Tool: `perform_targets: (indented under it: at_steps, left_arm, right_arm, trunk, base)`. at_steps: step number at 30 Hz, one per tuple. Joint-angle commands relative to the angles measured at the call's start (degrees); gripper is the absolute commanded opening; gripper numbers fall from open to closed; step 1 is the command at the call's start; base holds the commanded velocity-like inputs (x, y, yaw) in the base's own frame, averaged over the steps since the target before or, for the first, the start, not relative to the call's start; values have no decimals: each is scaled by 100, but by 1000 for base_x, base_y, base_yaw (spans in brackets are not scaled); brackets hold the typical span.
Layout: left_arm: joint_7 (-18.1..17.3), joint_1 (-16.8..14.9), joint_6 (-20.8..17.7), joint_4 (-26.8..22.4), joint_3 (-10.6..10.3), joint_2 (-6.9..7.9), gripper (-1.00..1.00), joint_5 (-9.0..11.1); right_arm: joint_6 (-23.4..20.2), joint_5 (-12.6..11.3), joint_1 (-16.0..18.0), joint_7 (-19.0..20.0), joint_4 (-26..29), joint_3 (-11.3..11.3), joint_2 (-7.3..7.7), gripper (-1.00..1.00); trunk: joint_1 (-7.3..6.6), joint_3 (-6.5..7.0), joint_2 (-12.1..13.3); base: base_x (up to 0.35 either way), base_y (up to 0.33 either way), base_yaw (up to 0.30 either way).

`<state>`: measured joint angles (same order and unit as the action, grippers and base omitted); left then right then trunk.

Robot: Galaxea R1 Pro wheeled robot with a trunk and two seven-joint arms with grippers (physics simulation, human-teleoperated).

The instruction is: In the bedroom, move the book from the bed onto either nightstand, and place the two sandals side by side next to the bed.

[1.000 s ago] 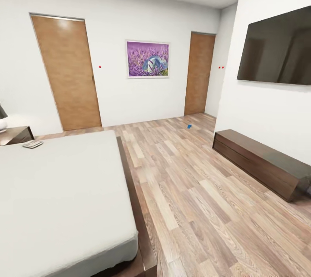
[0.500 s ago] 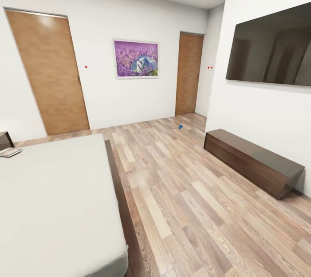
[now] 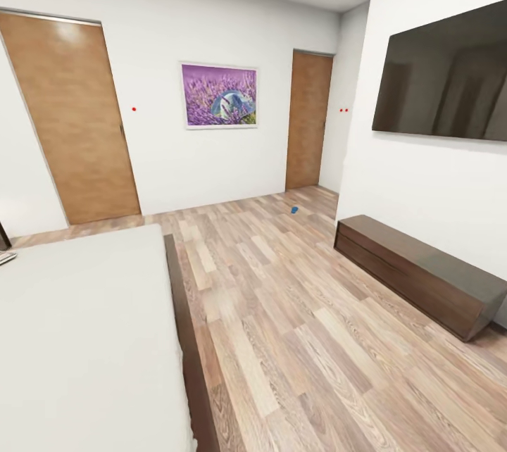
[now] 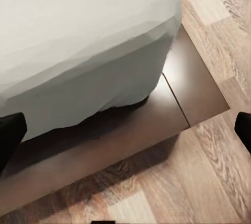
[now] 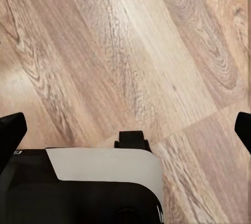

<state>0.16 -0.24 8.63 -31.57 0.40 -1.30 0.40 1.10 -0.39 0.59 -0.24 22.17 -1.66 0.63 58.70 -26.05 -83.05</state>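
So at that point I was standing in the bedroom with the bed (image 3: 84, 325) on my left side and a long stretch of plank floor (image 3: 296, 325) ahead. One blue sandal (image 3: 294, 210) sat way off near the far door (image 3: 308, 121), just a tiny blue speck, too small to tell which way it was lying. At the very left edge of the head view a sliver of something flat showed on the mattress, probably the book (image 3: 5, 258), with a dark corner just behind it that I took for a nightstand (image 3: 3, 236). I couldn't make out the second sandal.

My left gripper (image 4: 125, 130) was spread wide with nothing in it, its dark fingertips (image 4: 10, 135) at either side of the wrist view, hanging over the bed's brown frame corner and the mattress edge. The right gripper (image 5: 125, 130) was spread and empty too, over bare floor.

What worried me: that left arm was close to the bed frame, so turning or rolling forward carelessly could have clipped the corner. Also, with the book nearly out of view, I could've lost track of it. And the low dresser (image 3: 415, 276) on the right narrowed the lane to the sandal.
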Motion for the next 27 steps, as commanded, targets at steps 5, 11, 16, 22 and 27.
perform_targets:
  at_steps: [5, 11, 16, 22, 27]
  left_arm:
    - [2, -3, 24, 1, -3, -8, 100, 4]
    - [2, -3, 25, 1, -8, -10, 100, 4]
    - [2, -3, 25, 1, -13, -10, 100, 4]
    - [2, -3, 25, 1, -13, -10, 100, 4]
    - [2, -3, 25, 1, -14, -10, 100, 3]
  right_arm:
    - [13, -4, 3, -2, -2, -10, 0, 100]
    - [13, -4, 3, 11, -2, -9, 0, 100]
    - [13, -4, 3, 14, -2, -7, 2, 100]
    - [13, -4, 3, 15, -2, -9, 6, 100]
    - [13, -4, 3, 15, -2, -10, 7, 100]
  trunk:
    - [3, -6, -3]
    - [3, -6, -3]
    - [3, -6, -3]
    - [3, -6, -3]
    - [3, -6, -3]
  base:
    - [196, -95, -75]
    - [47, -23, -229]
    - [6, -3, -275]
    - [1, -1, -281]
    - [0, 0, -281]
